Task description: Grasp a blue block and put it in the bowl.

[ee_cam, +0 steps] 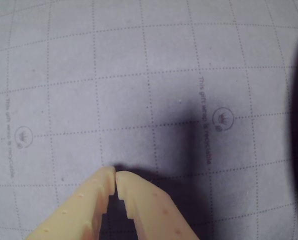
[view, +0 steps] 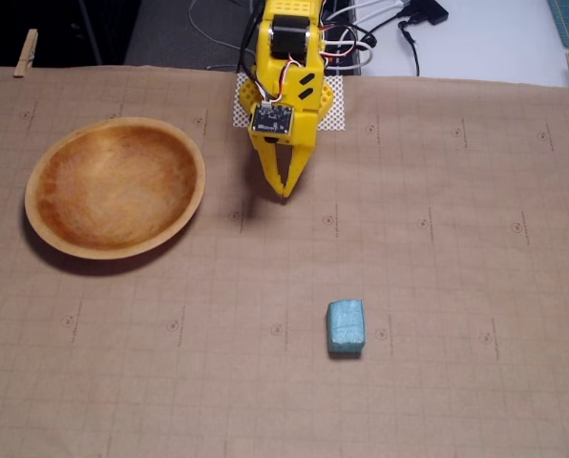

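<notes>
Over the desk [view: 456,401], in the fixed view, brown gridded paper covers nearly everything, pinned at its far corners by wooden clothespegs [view: 25,52]. Taking the bowl [view: 36,205] as the landmark: it sits at the left of the view, round, wooden, orange-brown with a paler middle, and it holds nothing. To its right, near the far edge of the paper, the yellow arm [view: 286,57] reaches down toward the desk, with a small circuit board on its front and red, white and black wires trailing behind. Its pincer [view: 285,194] points downward with the two fingers drawn to a single tip, pressed together on nothing, hanging level with the bowl's right rim and apart from it. The block [view: 347,327], light blue and rough-edged, lies flat on the paper well to the right of the bowl and nearer the viewer, clearly apart from the pincer too. A white patterned mat [view: 332,110] peeks out behind the arm's base.

From the wrist view, the pincer [ee_cam: 115,175] comes in from the bottom edge, pale yellow, its tips meeting with only a sliver between them. Beneath it is bare paper [ee_cam: 139,75] with dotted grid lines, small printed crowns and faint lettering, and the pincer's shadow spreads just beyond the tips. No block shows there, but the bowl's dark edge does, at the right.
</notes>
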`<move>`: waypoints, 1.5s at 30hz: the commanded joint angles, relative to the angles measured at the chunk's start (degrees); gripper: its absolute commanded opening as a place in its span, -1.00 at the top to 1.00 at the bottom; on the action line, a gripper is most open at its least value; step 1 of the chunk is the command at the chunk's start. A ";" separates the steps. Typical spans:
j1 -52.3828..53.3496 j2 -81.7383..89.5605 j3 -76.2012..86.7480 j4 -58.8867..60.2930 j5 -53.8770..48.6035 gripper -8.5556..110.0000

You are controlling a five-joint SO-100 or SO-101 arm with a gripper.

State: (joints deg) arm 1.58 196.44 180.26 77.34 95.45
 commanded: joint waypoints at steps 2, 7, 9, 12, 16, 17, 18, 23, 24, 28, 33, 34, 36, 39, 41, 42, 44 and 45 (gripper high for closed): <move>-0.44 0.44 -1.67 -0.35 0.44 0.89; -0.44 0.62 -9.32 -3.08 -0.09 0.89; -0.44 0.62 -13.54 -5.36 -0.09 0.89; 0.00 0.62 -19.25 -8.70 -0.18 0.89; 0.26 0.62 -24.79 -10.02 0.35 0.89; 0.26 0.70 -26.28 -10.02 0.35 0.89; 0.26 0.70 -27.51 -10.02 0.35 0.89; -0.44 0.62 -33.75 -10.63 0.26 0.89; -0.53 0.44 -35.24 -10.72 0.00 0.89; -0.53 0.26 -40.87 -10.72 -0.35 0.89; -0.53 -2.20 -45.53 -10.72 -0.44 0.90; -0.53 -3.69 -46.32 -10.72 -0.44 0.89; -0.53 -7.47 -48.08 -10.72 -0.44 0.89; -1.14 -15.21 -52.47 -10.72 -0.44 0.90; -3.52 -18.72 -55.55 -10.20 -0.44 0.90; -4.75 -20.57 -56.25 -10.11 -0.44 0.88; -6.33 -25.22 -58.01 -9.93 -0.44 0.87; -6.42 -26.46 -58.27 -9.93 -0.44 0.85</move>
State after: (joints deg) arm -3.52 176.13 126.56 68.12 95.62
